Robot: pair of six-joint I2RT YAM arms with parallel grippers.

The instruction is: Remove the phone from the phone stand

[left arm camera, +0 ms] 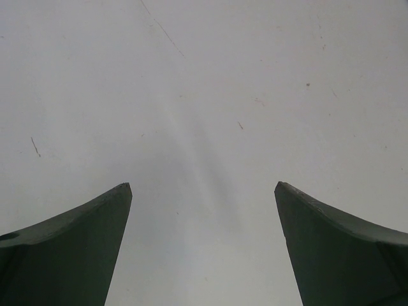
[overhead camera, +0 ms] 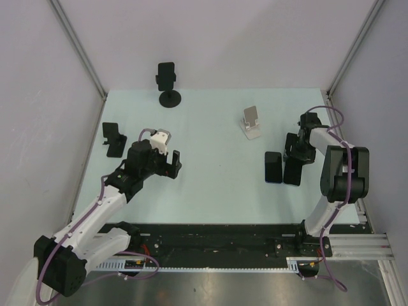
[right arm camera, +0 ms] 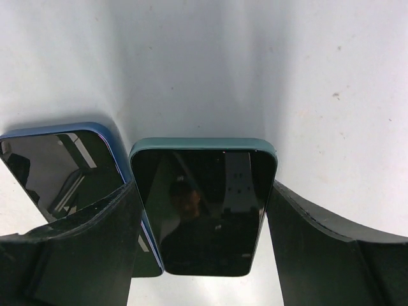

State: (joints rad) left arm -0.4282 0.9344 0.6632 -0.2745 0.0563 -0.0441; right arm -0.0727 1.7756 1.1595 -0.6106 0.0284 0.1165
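A black phone (overhead camera: pixel 167 72) stands upright in a black phone stand (overhead camera: pixel 169 97) with a round base at the back of the table. My left gripper (overhead camera: pixel 173 164) is open and empty over bare table, and only its two fingers and the tabletop show in its wrist view (left arm camera: pixel 203 185). My right gripper (overhead camera: pixel 298 153) is closed on the sides of a green-cased phone (right arm camera: pixel 204 204) that lies flat, screen up. A blue-cased phone (right arm camera: pixel 64 166) lies just left of it, partly under my left finger. Both phones show in the top view, green (overhead camera: pixel 293 173) and blue (overhead camera: pixel 273 167).
A white stand (overhead camera: pixel 252 122) sits right of centre towards the back. A low black stand (overhead camera: pixel 113 138) sits near the left wall. Metal posts and grey walls enclose the table (overhead camera: pixel 210 178) on the left, back and right.
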